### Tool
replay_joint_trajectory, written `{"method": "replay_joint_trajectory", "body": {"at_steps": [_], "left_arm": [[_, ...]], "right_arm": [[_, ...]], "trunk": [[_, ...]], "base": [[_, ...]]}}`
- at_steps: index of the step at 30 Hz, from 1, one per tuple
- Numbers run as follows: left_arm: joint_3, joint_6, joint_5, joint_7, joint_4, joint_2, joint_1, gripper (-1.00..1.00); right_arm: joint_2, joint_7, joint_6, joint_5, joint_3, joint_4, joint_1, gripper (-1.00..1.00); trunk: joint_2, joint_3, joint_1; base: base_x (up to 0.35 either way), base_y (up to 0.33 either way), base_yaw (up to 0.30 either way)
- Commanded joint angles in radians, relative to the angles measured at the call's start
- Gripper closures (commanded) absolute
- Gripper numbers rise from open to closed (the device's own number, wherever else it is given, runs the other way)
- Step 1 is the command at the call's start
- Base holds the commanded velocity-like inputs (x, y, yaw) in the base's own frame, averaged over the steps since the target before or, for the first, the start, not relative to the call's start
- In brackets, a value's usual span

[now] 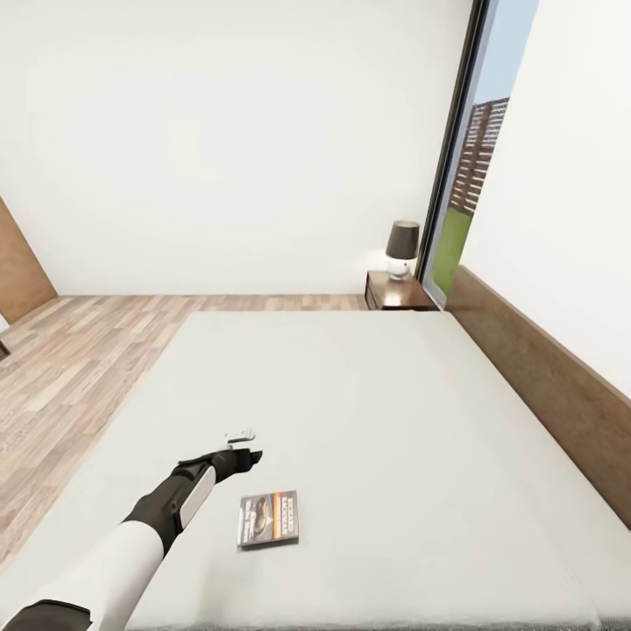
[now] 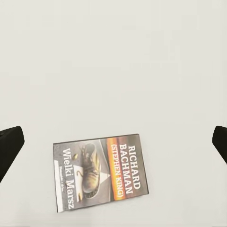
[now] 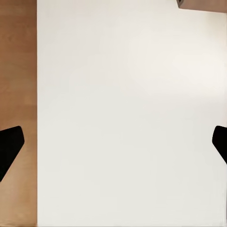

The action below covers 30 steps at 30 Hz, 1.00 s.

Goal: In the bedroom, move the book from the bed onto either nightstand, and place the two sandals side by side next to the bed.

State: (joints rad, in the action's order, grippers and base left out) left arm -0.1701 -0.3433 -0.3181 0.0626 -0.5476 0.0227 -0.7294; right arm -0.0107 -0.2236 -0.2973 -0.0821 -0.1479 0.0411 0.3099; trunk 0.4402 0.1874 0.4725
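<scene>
Book: the book (image 1: 268,519) lies flat on the bed (image 1: 368,421), not yet moved
Left end effector (image 1: 250,456): yours hovers just beside it, fingers spread, empty
Right end effector (image 3: 113,142): released, empty
Nightstand (image 1: 399,294): well apart, carrying a lamp (image 1: 401,248)
Sandals: nothing yet

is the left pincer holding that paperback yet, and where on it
Nothing is held. The left pincer hovers open above the pale grey-white mattress, and the thin dark-covered paperback with the orange band lies flat beside it, untouched.
</scene>
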Motion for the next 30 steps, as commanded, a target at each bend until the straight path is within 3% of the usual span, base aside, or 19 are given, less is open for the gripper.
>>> {"method": "replay_joint_trajectory", "body": {"at_steps": [1, 30], "left_arm": [[-0.005, -0.004, -0.005, -0.001, -0.001, 0.001, 0.000, -1.00], [-0.003, -0.001, -0.006, -0.009, -0.005, 0.002, -0.001, -1.00]], "right_arm": [[-0.001, -0.003, -0.009, -0.008, -0.008, -0.001, 0.000, -1.00], [-0.001, -0.003, -0.026, -0.008, -0.006, -0.001, 0.000, -1.00]], "trunk": [[0.002, 0.003, 0.000], [0.002, 0.050, 0.000]], "base": [[0.000, 0.000, 0.000], [0.000, 0.000, 0.001]]}}
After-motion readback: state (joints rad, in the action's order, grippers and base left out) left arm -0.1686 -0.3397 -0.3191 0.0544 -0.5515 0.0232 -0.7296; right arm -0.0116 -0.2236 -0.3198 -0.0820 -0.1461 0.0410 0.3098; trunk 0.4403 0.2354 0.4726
